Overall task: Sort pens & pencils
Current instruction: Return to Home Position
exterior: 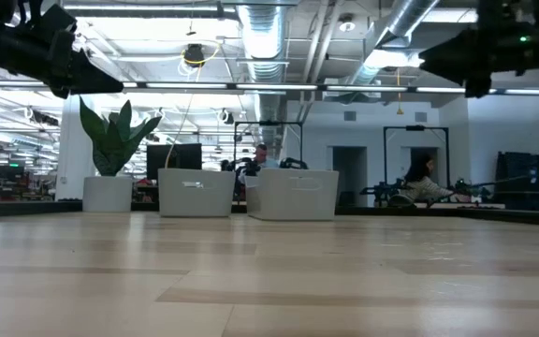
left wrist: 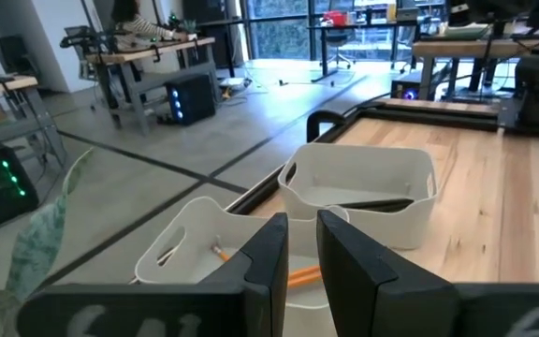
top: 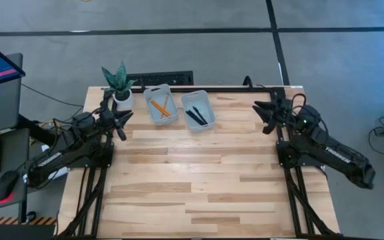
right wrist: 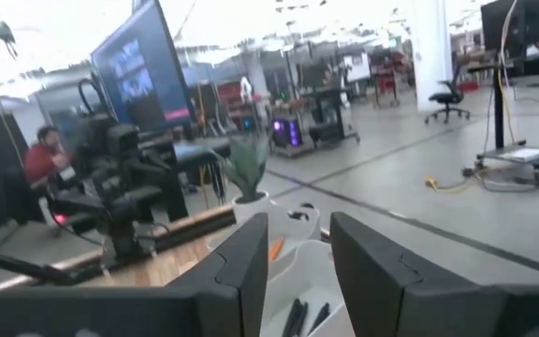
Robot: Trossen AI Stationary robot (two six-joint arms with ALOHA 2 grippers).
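Thin black pens (top: 197, 117) in right white bin (top: 195, 94), orange wooden pencils (top: 160, 109) in left white bin (top: 157, 89): likely light, stiff, slick, pinch mid-shaft; left end effector (top: 125, 125) slightly parted, right end effector (top: 260, 118) spread.

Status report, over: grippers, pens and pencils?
Left gripper open, empty, beside plant. Right gripper open, empty, at table right edge. Pencils in left bin, pens in right bin. No obstruction seen.

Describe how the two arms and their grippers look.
The left arm and right arm are black, jointed links, each with white lettering along one link. The left gripper and right gripper each have two flat, dark, wedge-shaped fingers.
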